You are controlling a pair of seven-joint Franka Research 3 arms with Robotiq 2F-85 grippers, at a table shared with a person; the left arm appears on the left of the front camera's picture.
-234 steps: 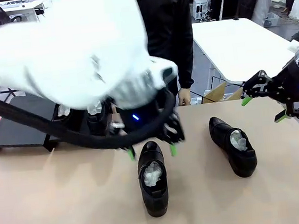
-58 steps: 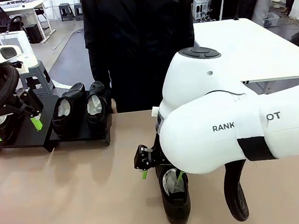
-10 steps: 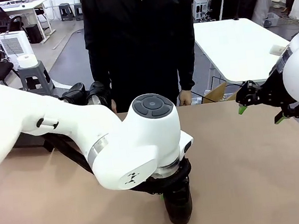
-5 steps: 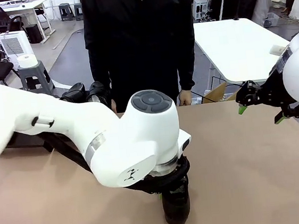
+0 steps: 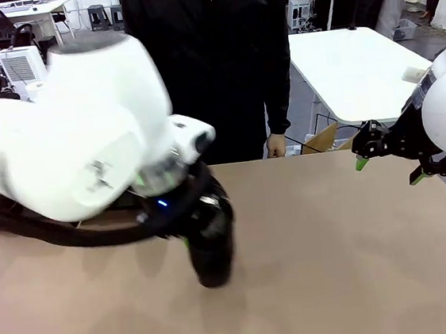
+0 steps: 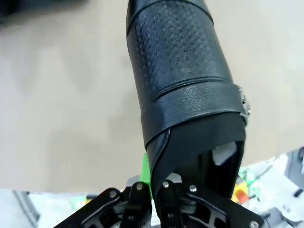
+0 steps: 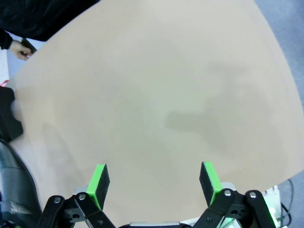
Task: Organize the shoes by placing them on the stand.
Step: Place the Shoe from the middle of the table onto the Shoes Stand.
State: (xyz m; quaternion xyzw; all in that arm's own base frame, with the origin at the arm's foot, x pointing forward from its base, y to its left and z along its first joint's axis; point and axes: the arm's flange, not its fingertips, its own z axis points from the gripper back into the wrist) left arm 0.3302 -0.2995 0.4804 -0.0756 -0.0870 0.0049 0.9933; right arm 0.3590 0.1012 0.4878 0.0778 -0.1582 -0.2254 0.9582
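My left gripper (image 5: 189, 236) is shut on the heel rim of a black glossy shoe (image 5: 212, 248), which hangs toe-down just over the tan table left of centre. In the left wrist view the shoe (image 6: 180, 80) runs away from the gripper (image 6: 154, 164), with a buckled strap across it and white paper showing inside. One green pad (image 6: 146, 167) presses its rim. My right gripper (image 5: 388, 170) hovers open at the table's right edge with nothing between its fingers; in its own view the gripper (image 7: 154, 179) looks down on bare table. In the front view my left arm hides the stand.
A person in a black jacket (image 5: 210, 49) stands at the far side, one hand (image 5: 275, 144) near the table's far edge (image 5: 326, 156). A white table (image 5: 356, 65) stands behind on the right. A cardboard box (image 5: 324, 139) sits below it.
My left arm has swung to the left and lifted the shoe off the table's front middle, carrying it along. The right arm has not moved.
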